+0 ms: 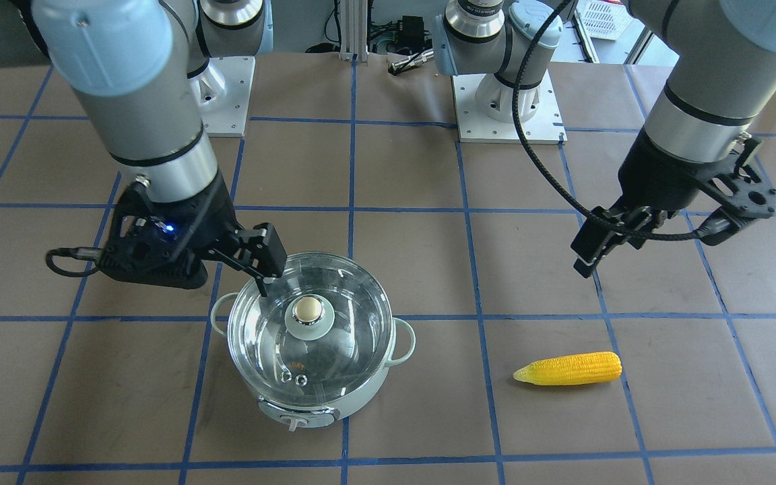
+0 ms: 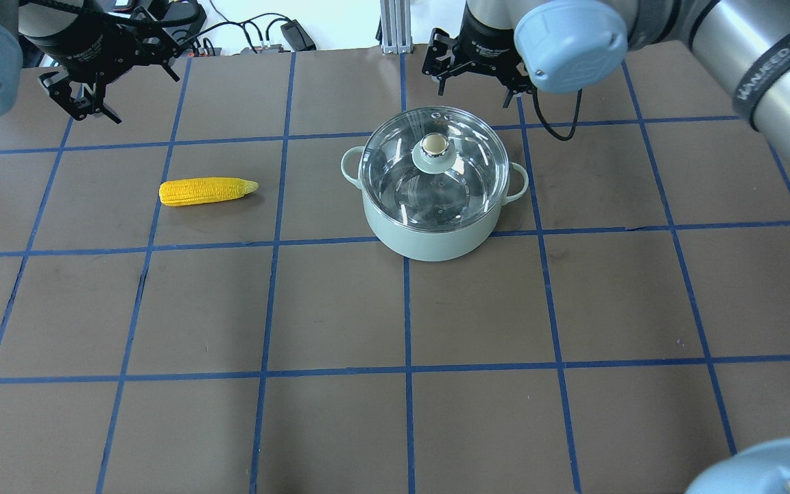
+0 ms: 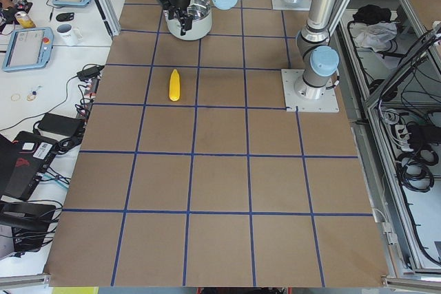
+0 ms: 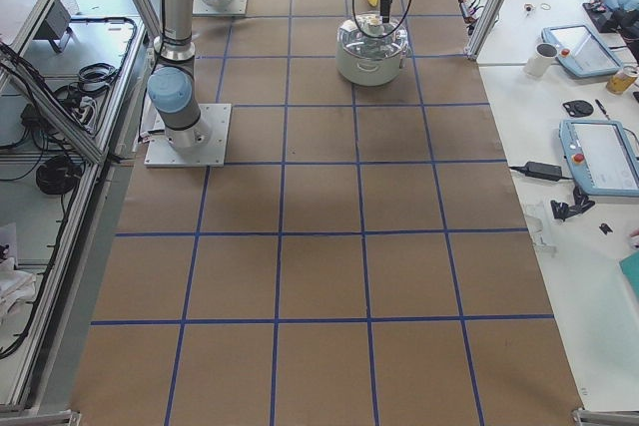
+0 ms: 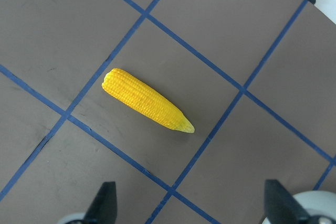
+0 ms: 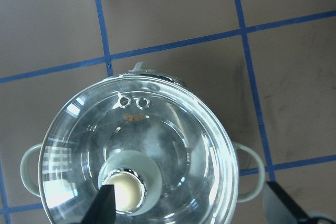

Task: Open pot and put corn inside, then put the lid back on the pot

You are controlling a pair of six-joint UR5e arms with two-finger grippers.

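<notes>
1. Round mint-green electric pot, toward the table's operator-side edge, with the clear glass lid seated on it.
2. Yellow toy corn cob, lying flat, well apart on the pot's left.
3. Right gripper: spread wide above the lid's knob.
4. Left gripper: spread wide, hovering near the corn.

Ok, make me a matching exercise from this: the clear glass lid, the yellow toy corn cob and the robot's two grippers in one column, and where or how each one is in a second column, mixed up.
Column one
1. round clear glass lid with a pale green knob
2. bright yellow toy corn cob
3. right gripper
4. left gripper

Column two
A. open, held up near the corn cob
B. seated on the pale mint-green pot
C. lying on the brown table, apart from the pot
D. open, above the lid

Pairs: 1-B, 2-C, 3-D, 4-A.
</notes>
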